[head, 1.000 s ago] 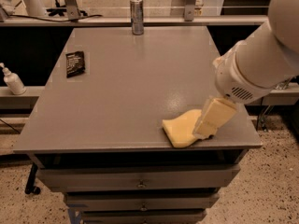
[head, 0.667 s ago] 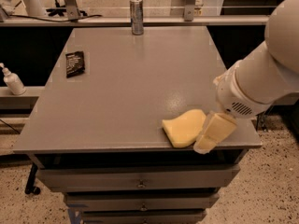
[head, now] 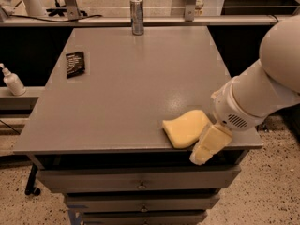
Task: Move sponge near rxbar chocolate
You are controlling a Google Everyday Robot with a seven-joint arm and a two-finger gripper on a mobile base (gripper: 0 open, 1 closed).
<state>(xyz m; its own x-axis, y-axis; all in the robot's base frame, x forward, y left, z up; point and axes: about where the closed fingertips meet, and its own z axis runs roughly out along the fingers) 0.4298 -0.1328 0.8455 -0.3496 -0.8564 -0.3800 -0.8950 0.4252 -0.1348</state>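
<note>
The pale yellow sponge (head: 186, 127) lies flat on the grey table (head: 140, 78) near its front right edge. The rxbar chocolate (head: 75, 63), a small dark wrapper, lies far off at the table's left side. My gripper (head: 208, 146) hangs at the table's front right edge, just right of and below the sponge, at or very near its right side. It holds nothing that I can see.
A silver can (head: 137, 16) stands at the table's back edge. A white bottle (head: 12, 80) stands on a lower shelf to the left. Drawers (head: 140, 184) sit under the tabletop. My white arm (head: 262, 88) fills the right side.
My gripper has moved from on top of the sponge down to the table's front edge. The sponge has stayed in place.
</note>
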